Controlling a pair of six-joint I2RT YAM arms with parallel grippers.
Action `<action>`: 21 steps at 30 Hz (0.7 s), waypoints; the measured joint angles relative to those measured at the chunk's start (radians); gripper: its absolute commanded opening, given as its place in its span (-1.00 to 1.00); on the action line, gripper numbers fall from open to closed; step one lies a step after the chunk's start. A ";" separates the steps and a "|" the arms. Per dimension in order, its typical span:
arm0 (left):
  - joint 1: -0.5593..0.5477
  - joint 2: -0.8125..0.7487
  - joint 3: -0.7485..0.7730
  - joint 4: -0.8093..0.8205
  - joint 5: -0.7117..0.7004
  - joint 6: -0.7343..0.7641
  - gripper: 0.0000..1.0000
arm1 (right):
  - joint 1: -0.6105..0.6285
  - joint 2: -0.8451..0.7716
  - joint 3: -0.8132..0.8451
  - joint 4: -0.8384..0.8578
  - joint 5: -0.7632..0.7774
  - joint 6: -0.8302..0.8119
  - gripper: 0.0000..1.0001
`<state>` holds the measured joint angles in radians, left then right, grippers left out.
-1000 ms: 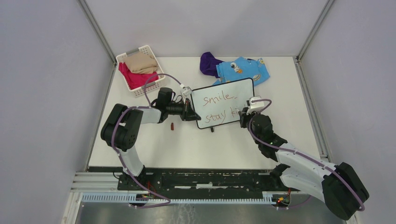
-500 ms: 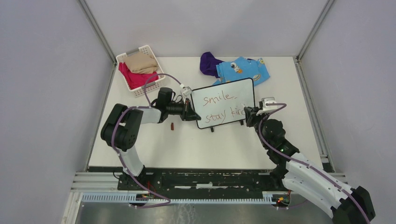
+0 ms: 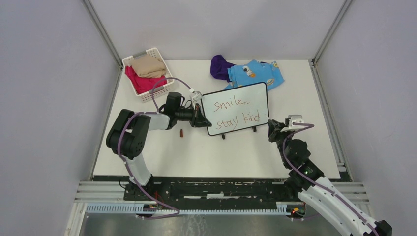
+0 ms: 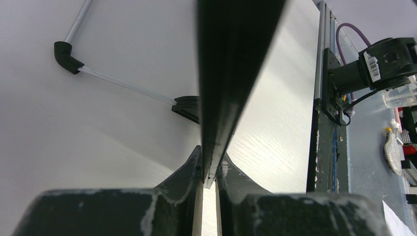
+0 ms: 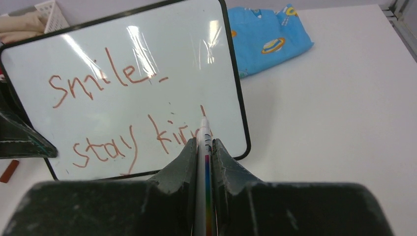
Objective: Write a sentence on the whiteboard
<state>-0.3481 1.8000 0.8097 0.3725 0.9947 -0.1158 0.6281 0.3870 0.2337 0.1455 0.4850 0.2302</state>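
The whiteboard (image 3: 258,96) stands tilted on its two black feet at mid-table. The sentence (image 3: 238,119) reads "smile" over "stay kind" in reddish-brown marker. My left gripper (image 3: 200,118) is shut on the board's left edge; in the left wrist view its fingers (image 4: 189,169) pinch the black frame (image 4: 231,59). My right gripper (image 3: 273,129) sits just right of the board's lower right corner, shut on a thin white marker (image 5: 203,135) with a rainbow stripe. In the right wrist view the tip points at the whiteboard (image 5: 196,64) near the end of "kind", apart from it.
A white slatted basket (image 3: 158,51) with beige and pink cloth stands at the back left. A purple cloth (image 3: 220,66) and a blue patterned cloth (image 3: 258,73) lie behind the board. A small reddish cap (image 3: 181,132) lies on the table under the left arm.
My right gripper has pulled the marker off the board, moving right and nearer; "kind" now shows whole. The left gripper and the board have not moved.
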 measured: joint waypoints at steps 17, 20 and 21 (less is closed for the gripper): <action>0.000 0.000 0.001 -0.002 -0.002 0.000 -0.96 | -0.002 0.175 -0.035 0.025 0.011 0.069 -1.00; 0.000 0.000 0.001 -0.002 -0.002 0.000 -0.96 | -0.008 0.182 -0.034 0.026 0.016 0.074 -1.00; 0.000 0.000 0.001 -0.002 -0.002 0.000 -0.96 | -0.012 0.182 -0.034 0.025 0.019 0.077 -1.00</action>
<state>-0.3481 1.8000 0.8108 0.3710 0.9928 -0.1158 0.6163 0.5686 0.1997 0.1707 0.5041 0.3077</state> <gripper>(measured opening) 0.174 0.179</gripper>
